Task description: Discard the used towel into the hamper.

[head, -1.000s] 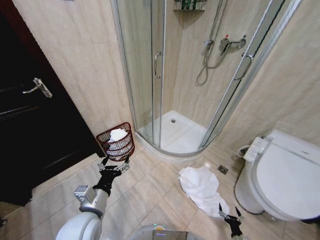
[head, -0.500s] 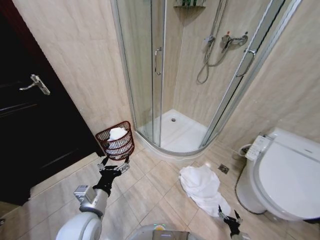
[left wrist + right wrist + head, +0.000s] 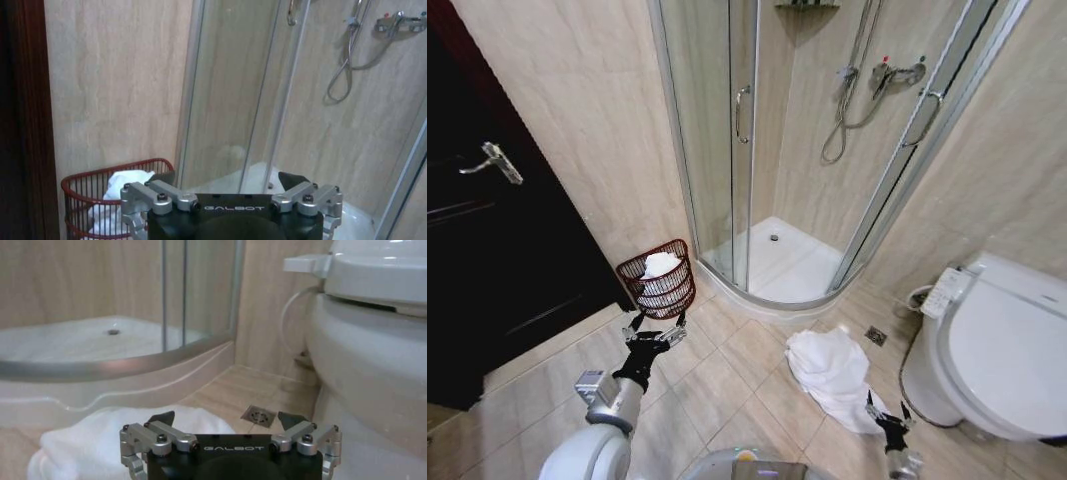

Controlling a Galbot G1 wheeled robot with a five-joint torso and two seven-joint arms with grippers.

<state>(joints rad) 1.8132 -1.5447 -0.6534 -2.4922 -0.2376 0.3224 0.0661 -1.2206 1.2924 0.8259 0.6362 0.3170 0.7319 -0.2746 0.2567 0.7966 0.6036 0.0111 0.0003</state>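
The used towel (image 3: 830, 372) lies crumpled and white on the floor tiles between the shower and the toilet; it also shows just past my fingers in the right wrist view (image 3: 93, 440). My right gripper (image 3: 887, 411) hovers open at the towel's near right edge, with nothing between its fingers (image 3: 227, 418). The hamper (image 3: 658, 283), a reddish-brown openwork basket, stands against the wall by the shower door with a white cloth (image 3: 661, 265) inside. My left gripper (image 3: 654, 330) stays open just short of the hamper (image 3: 83, 197), holding nothing.
A white toilet (image 3: 995, 350) stands close on the right of the towel. The shower's raised curved sill (image 3: 772, 303) and glass door (image 3: 717, 130) lie ahead, and a floor drain (image 3: 873, 338) is beside it. A dark door (image 3: 487, 230) is on the left.
My right gripper has moved a little forward, up to the towel's near edge. The head camera has shifted slightly. The left gripper, towel and hamper stay put.
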